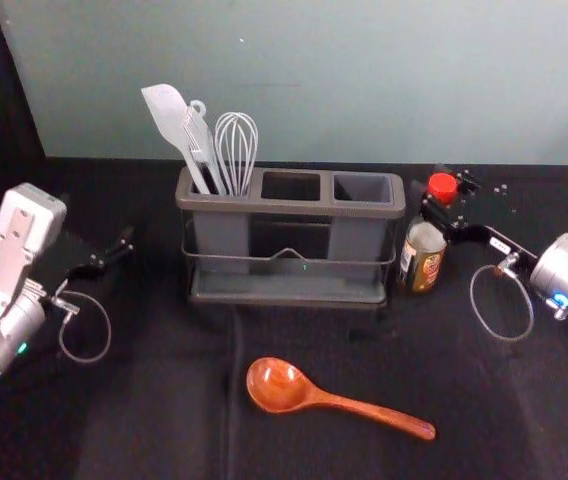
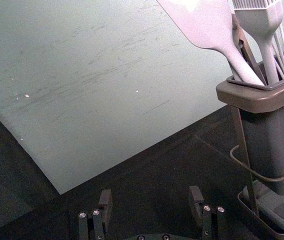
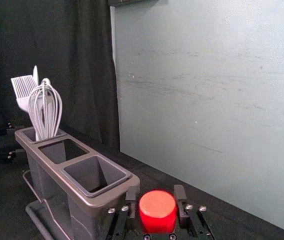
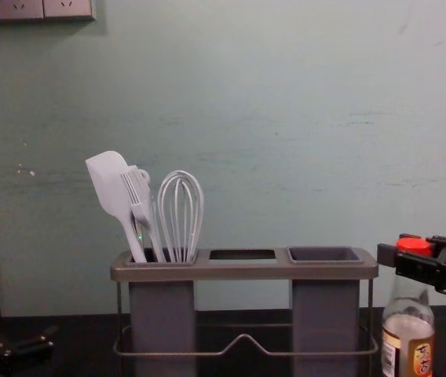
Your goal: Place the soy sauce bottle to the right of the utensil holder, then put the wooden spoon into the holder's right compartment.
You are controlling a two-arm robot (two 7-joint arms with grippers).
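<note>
My right gripper point(image 1: 436, 197) is opening around the soy sauce bottle point(image 1: 424, 255), just right of the utensil holder point(image 1: 292, 290). In the right wrist view my right gripper point(image 3: 157, 197) has its fingers on both sides of the red cap point(image 3: 158, 211). The chest view shows the bottle point(image 4: 407, 345) upright; whether its base touches the table cannot be told. Across the front lies the wooden spoon point(image 1: 282, 385), bowl left, handle right. On the left, my left gripper point(image 1: 119, 250) is idle; in its wrist view the left gripper point(image 2: 150, 202) is open with nothing between its fingers.
A white spatula point(image 1: 169, 118), a brush and a whisk point(image 1: 236, 150) stand in the holder's left compartment. The middle compartment and the right compartment point(image 3: 96, 175) are empty. A pale wall point(image 1: 314, 80) rises behind the dark-covered table point(image 1: 164, 410).
</note>
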